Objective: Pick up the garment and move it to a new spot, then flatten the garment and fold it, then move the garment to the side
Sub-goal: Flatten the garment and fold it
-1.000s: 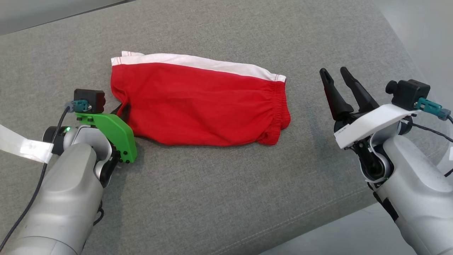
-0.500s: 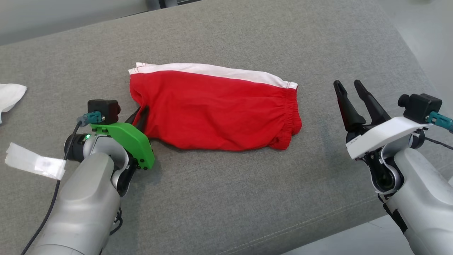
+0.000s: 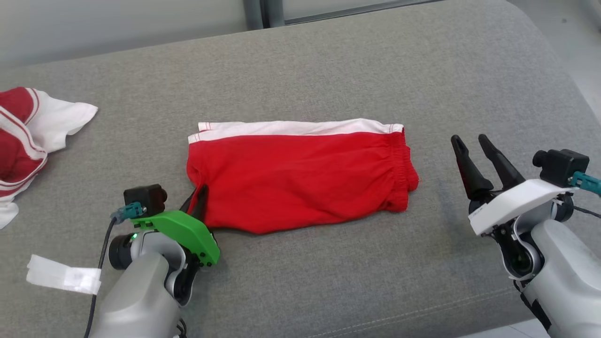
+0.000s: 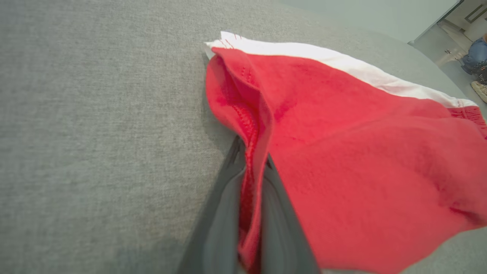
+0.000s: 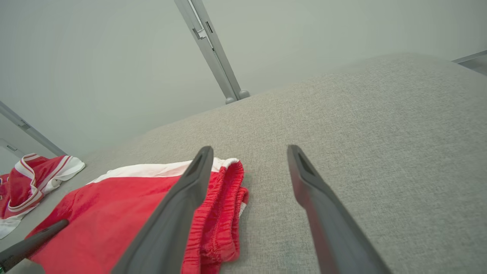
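left gripper [image 3: 199, 201]: fingertips buried in the red shorts' [image 3: 300, 180] corner fold, pads unseen | striped garment [image 3: 28, 131]: cut off by head view's left edge | right forearm [image 3: 568, 281]: runs off the lower right corner | blue shape [image 4: 475, 57] far off: blurred, can't tell what

You see the garment [image 3: 300, 183] in plain red, with a white band [image 3: 300, 127] along one edge. The surface [image 3: 328, 70] is a mottled grey weave. The second cloth [image 3: 19, 136] is red with white stripes and white trim. Your left claw [image 3: 196, 203] is dark under a green plate [image 3: 183, 230], and your right claw [image 3: 472, 141] is dark under a white plate [image 3: 512, 206].
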`<state>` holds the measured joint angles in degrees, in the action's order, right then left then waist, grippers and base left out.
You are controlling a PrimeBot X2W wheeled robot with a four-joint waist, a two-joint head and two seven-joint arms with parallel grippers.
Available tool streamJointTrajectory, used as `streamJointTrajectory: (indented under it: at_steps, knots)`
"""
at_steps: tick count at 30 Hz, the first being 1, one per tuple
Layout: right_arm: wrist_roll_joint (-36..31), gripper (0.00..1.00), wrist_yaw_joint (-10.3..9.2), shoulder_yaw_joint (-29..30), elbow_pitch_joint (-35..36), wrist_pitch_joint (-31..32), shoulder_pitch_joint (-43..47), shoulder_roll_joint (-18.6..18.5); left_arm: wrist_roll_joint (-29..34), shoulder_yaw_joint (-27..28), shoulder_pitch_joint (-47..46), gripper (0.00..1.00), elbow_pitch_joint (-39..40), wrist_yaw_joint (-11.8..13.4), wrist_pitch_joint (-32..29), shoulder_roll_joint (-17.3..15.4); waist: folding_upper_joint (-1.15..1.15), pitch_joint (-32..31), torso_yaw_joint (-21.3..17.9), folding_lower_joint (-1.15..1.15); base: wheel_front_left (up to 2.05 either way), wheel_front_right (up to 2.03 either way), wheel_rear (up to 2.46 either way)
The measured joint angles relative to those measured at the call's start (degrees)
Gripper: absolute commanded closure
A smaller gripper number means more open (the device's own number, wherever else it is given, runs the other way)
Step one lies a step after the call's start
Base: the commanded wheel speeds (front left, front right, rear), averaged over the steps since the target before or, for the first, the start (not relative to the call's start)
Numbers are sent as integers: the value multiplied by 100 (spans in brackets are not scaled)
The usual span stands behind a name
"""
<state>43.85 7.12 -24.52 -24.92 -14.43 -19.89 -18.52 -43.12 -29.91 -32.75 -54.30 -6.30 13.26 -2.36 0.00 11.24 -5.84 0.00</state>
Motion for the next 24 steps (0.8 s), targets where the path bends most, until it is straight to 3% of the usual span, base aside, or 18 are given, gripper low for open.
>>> streamJointTrajectory:
  at_steps: [10, 19, 23, 24]
  knots:
    - [-115, 0, 0, -345, -113, 123, 132, -77, -226, 200, 661, 100, 523, 308, 99, 45, 0, -321, 398, 0, 0, 0, 0]
    - [-116, 0, 0, -561, -229, 293, 169, -62, -129, 137, 1056, 100, 1045, 477, 98, 47, 0, -470, 500, 0, 0, 0, 0]
    - [-116, 0, 0, -563, -298, 287, 193, -18, 38, 250, 1071, 45, 1433, 599, 99, 47, 0, -530, 517, 0, 0, 0, 0]
    - [-116, 0, 0, -560, -314, 286, 197, -3, 109, 274, 1084, 7, 1501, 636, 99, 47, 0, -551, 519, 0, 0, 0, 0]
